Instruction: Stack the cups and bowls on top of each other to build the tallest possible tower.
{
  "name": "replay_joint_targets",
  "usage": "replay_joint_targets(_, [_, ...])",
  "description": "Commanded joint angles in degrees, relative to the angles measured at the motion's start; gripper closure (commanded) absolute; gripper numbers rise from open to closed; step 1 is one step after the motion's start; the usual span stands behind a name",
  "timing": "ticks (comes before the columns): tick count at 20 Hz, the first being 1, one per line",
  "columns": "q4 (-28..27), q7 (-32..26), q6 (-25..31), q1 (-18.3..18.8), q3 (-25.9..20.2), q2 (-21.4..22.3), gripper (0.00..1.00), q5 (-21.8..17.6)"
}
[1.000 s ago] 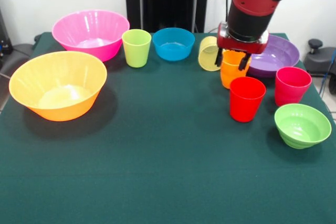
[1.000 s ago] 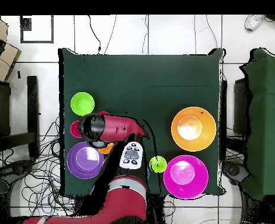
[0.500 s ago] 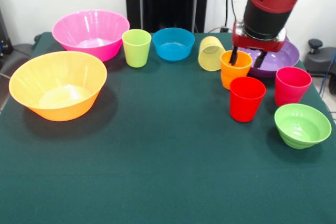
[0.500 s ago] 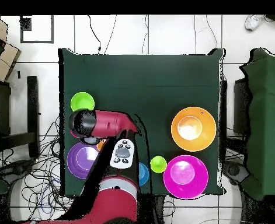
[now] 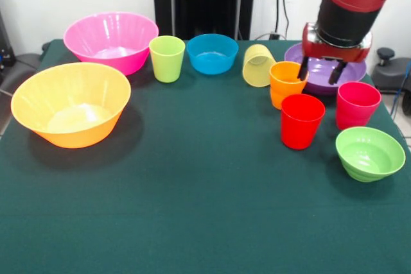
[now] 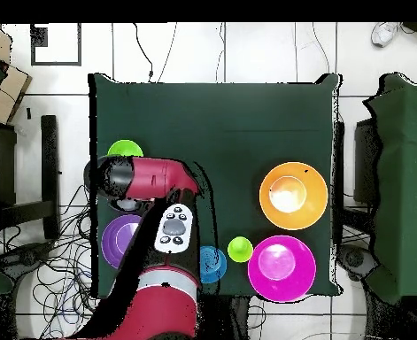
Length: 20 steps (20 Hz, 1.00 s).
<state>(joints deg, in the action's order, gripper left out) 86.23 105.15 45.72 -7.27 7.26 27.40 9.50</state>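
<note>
No tower yet; all pieces sit apart on the worktop [image 5: 192, 210].
I hold the pincer [image 5: 319, 72] open and empty over the purple bowl [image 5: 350, 62], beside the orange ribbed cup [image 5: 287, 83].

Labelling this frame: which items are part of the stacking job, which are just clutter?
Job:
- orange cup, red cup, pink-red cup, lime cup, pale yellow cup (lying on its side)
- orange bowl, pink bowl, purple bowl, blue bowl, light green bowl
- hand, open, empty

Clutter:
- floor cables
- side tables
</note>
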Motion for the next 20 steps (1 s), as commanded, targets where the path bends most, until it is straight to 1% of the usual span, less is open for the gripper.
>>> replay_joint_targets(1, [-6.2, 10.4, 5.2, -1.1, -4.6, -2.9, 0.0, 2.0])
replay_joint_targets(6, [-9.7, 9.1, 6.9, 0.3, -4.1, -4.8, 0.0, 1.9])
replay_joint_targets(8, [-9.8, 7.8, 6.7, 1.6, -3.9, -5.2, 0.0, 1.6])
replay_joint_targets(9, [-10.4, 7.7, 7.2, 1.7, -3.7, -5.5, 0.0, 1.4])
replay_joint_targets(10, [-9.7, 6.6, 6.8, 2.7, -3.5, -5.4, 0.0, 1.0])
replay_joint_targets(12, [-10.3, 5.9, 7.1, 3.3, -3.2, -5.7, 0.0, 0.4])
replay_joint_targets(15, [-12.5, 5.4, 8.2, 4.0, -3.1, -6.8, 0.0, 0.1])
replay_joint_targets(17, [-15.5, 5.2, 9.9, 4.7, -3.2, -8.3, 0.0, 0.0])
replay_joint_targets(20, [-17.4, 4.9, 11.1, 5.4, -3.3, -9.1, 0.0, -0.3])
